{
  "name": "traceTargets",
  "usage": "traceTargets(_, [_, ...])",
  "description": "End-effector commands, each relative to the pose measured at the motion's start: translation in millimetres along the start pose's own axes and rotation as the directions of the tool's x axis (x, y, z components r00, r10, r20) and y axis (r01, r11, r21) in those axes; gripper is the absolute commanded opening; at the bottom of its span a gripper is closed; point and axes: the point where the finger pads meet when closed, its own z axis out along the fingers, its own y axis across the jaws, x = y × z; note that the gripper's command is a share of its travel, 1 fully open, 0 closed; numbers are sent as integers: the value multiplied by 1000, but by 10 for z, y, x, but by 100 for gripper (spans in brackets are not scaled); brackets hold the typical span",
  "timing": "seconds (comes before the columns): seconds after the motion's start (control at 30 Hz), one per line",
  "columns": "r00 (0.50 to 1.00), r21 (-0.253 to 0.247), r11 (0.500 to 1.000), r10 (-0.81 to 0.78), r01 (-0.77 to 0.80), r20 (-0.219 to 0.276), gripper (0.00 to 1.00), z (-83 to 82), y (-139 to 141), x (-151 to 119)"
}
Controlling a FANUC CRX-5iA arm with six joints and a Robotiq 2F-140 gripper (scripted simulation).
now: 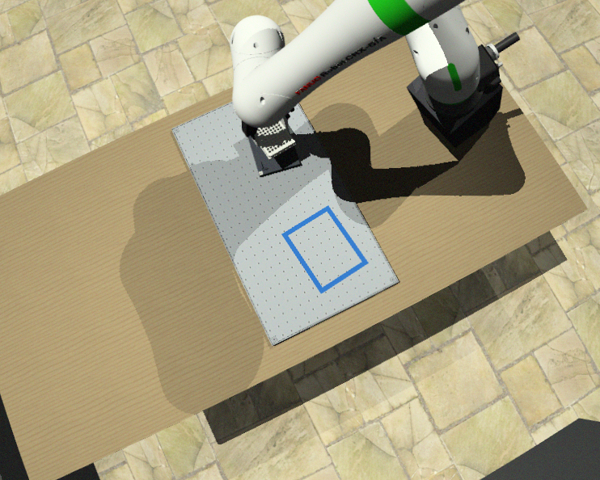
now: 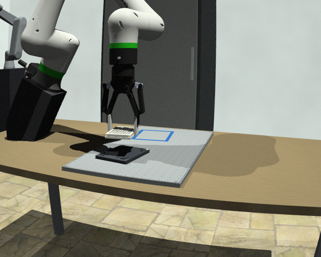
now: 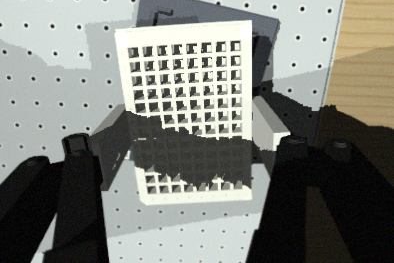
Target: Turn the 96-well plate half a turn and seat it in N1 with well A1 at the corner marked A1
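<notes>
My gripper (image 2: 122,126) is shut on the white 96-well plate (image 2: 119,133) and holds it level in the air above the black plate nest N1 (image 2: 122,154), which is empty. In the wrist view the plate (image 3: 186,109) sits between my two fingers, gripped on its long sides, with the nest partly hidden under it. In the overhead view the plate (image 1: 273,139) shows under the arm's wrist, above the nest (image 1: 276,161). I cannot make out the plate's cut corner. The blue taped outline B1 (image 1: 324,249) lies empty farther along the deck.
The grey perforated deck (image 1: 285,216) lies on a wooden table. The robot's black base (image 1: 455,106) stands at the table's far edge. The arm's shadow covers the nest end of the deck.
</notes>
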Motion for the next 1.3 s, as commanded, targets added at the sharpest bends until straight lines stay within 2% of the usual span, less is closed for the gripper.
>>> traceTargets(0.0, [992, -4, 992, 128, -128, -12, 0, -1, -1, 0])
traceTargets(0.17, [963, -3, 963, 269, -269, -13, 0, -1, -1, 0])
traceTargets(1.27, [963, -3, 963, 269, -269, -13, 0, -1, -1, -1])
